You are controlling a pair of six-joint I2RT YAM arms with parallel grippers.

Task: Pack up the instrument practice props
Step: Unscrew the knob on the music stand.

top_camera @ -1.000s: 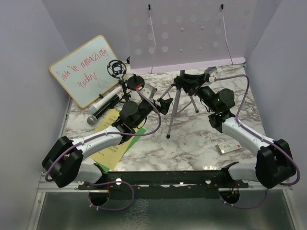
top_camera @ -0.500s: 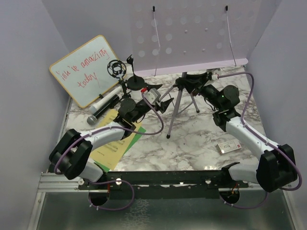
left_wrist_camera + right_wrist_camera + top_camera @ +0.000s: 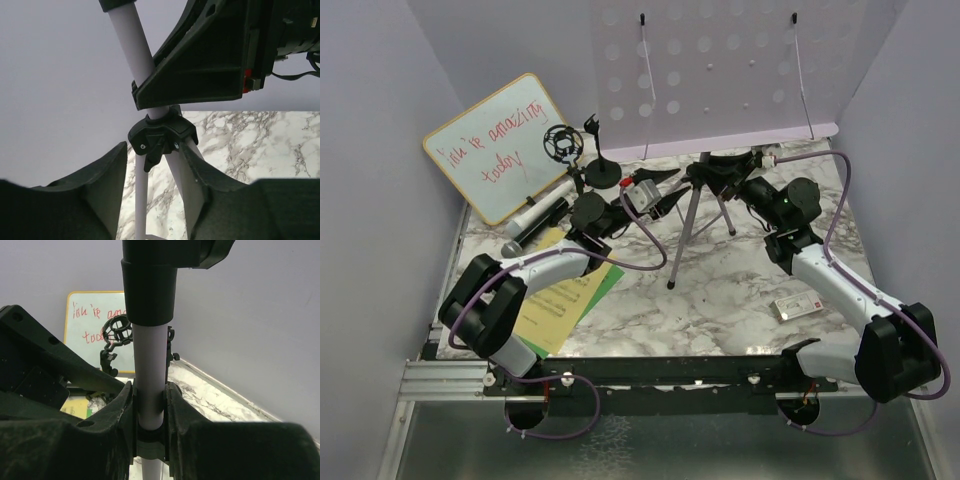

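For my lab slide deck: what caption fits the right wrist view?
Right gripper clamped on the music stand's pale pole, whiteboard with red writing behind.

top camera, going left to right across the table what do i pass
whiteboard → round-base mic holder → music rack stand → small white device

The lilac music rack (image 3: 720, 70) runs off the top edge; print on the white device (image 3: 800, 305) is unreadably small.
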